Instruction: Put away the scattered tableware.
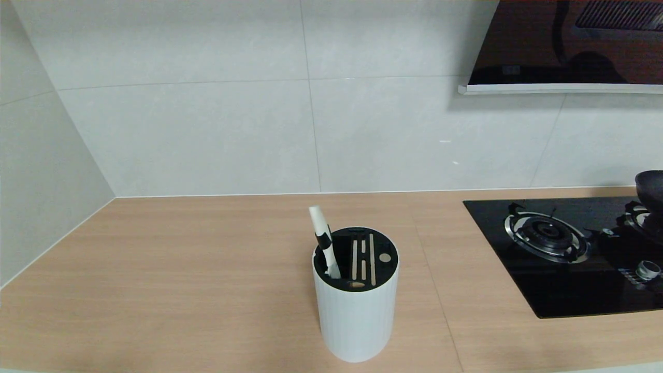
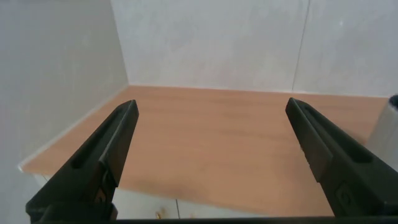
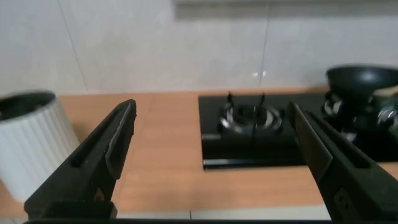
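Observation:
A white ribbed cylindrical holder (image 1: pixel 356 305) with a black slotted top stands on the wooden counter (image 1: pixel 207 269) near its front edge. A utensil with a white and black handle (image 1: pixel 323 241) stands tilted in the holder's left opening. The holder's white side shows in the right wrist view (image 3: pixel 28 146) and as a sliver in the left wrist view (image 2: pixel 385 124). My left gripper (image 2: pixel 211 118) is open in front of the counter's left part, holding nothing. My right gripper (image 3: pixel 214 121) is open in front of the counter, between the holder and the stove, holding nothing.
A black gas hob (image 1: pixel 570 248) with burners is set into the counter at the right, also in the right wrist view (image 3: pixel 267 134). A dark pan (image 1: pixel 650 189) sits on its far right burner. A range hood (image 1: pixel 564 46) hangs above. Tiled walls close the back and left.

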Motion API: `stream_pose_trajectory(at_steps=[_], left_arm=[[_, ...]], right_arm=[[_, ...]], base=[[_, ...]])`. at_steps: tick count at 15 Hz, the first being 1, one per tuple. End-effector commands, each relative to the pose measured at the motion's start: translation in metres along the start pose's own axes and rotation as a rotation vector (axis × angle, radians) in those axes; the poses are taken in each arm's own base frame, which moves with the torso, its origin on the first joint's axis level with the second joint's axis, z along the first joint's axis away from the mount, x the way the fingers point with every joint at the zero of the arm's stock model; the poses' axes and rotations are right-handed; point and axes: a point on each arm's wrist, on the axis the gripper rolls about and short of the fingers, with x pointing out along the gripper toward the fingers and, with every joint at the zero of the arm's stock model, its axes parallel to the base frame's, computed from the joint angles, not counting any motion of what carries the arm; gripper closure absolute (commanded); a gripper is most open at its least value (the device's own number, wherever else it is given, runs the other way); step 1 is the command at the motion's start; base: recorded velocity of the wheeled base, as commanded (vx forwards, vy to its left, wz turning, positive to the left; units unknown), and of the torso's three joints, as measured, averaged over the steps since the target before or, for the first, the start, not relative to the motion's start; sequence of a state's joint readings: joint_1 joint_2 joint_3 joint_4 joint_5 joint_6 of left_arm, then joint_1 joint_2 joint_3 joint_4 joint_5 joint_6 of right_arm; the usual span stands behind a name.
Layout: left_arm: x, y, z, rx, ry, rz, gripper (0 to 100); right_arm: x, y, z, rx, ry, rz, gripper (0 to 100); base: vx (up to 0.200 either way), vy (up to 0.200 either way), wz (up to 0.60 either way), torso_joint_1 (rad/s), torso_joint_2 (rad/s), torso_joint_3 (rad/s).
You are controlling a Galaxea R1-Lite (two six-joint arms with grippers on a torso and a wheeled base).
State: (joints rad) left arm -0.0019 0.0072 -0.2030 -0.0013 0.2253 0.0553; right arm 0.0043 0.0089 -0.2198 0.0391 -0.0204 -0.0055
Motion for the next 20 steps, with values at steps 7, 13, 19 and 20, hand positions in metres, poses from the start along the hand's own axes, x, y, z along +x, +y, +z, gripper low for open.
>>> stream_pose_trajectory(at_steps=[7, 13, 19, 20], left_arm=[[0.008, -0.009, -0.057, -0.024, 0.193, -0.190, 0], [0.008, -0.009, -0.057, -0.035, 0.189, -0.192, 0], [0.008, -0.009, -0.057, -0.035, 0.189, -0.192, 0], [0.008, -0.009, -0.057, -0.035, 0.189, -0.192, 0]], right_arm=[[0.012, 0.004, -0.053, -0.019, 0.118, 0.165, 0], [0.011, 0.001, -0.058, -0.053, 0.173, 0.045, 0], [0.011, 0.002, -0.057, -0.032, 0.166, 0.067, 0], [0.011, 0.002, -0.057, -0.032, 0.166, 0.067, 0]], base=[[0.000, 0.000, 0.00, 0.000, 0.00, 0.000], [0.000, 0.000, 0.00, 0.000, 0.00, 0.000], [0.000, 0.000, 0.00, 0.000, 0.00, 0.000], [0.000, 0.000, 0.00, 0.000, 0.00, 0.000]])
